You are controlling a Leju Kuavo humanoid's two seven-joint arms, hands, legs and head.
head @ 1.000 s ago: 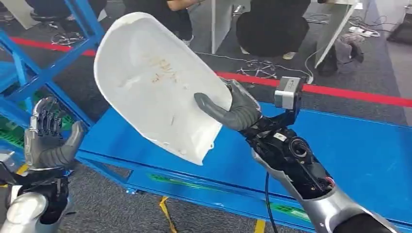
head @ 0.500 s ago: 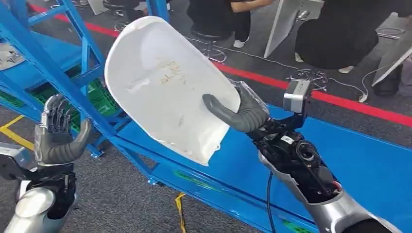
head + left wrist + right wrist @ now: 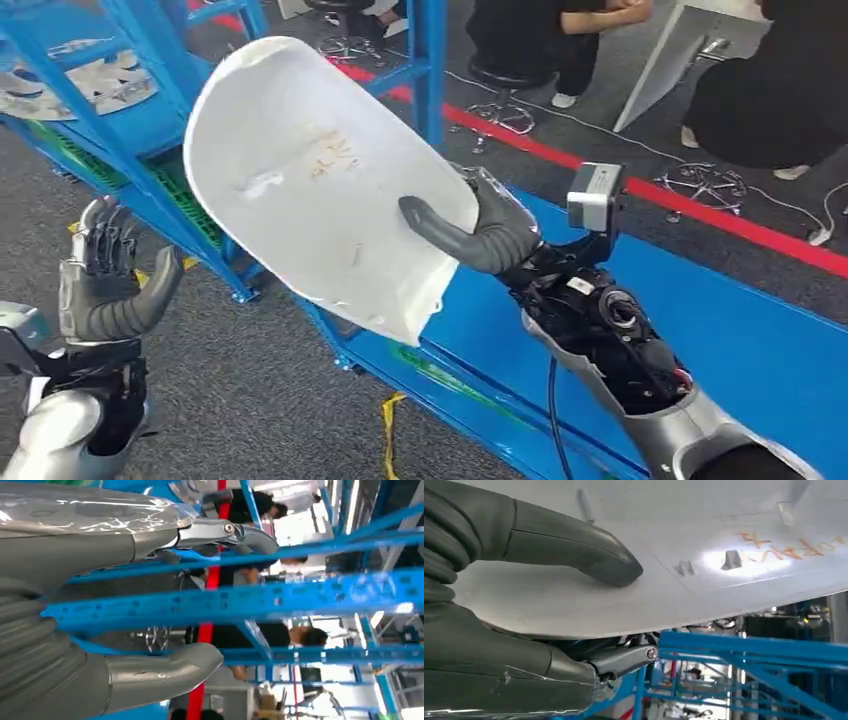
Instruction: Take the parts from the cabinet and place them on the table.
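Shell (image 3: pixel 320 180) is pinched at its near edge by the right hand (image 3: pixel 480 230), long axis slanting up and left above the blue table (image 3: pixel 700 330), while the left hand (image 3: pixel 105 285) hangs empty, fingers apart.

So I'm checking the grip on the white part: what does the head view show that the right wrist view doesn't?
Head view: the whole white part held up above the blue table, the left hand holding nothing, fingers apart, and people seated beyond a red floor line. Right wrist view: fingers beneath the part's edge, and its small moulded tabs. Both: the right hand with its thumb pressed on the part's inner face, and the orange writing.
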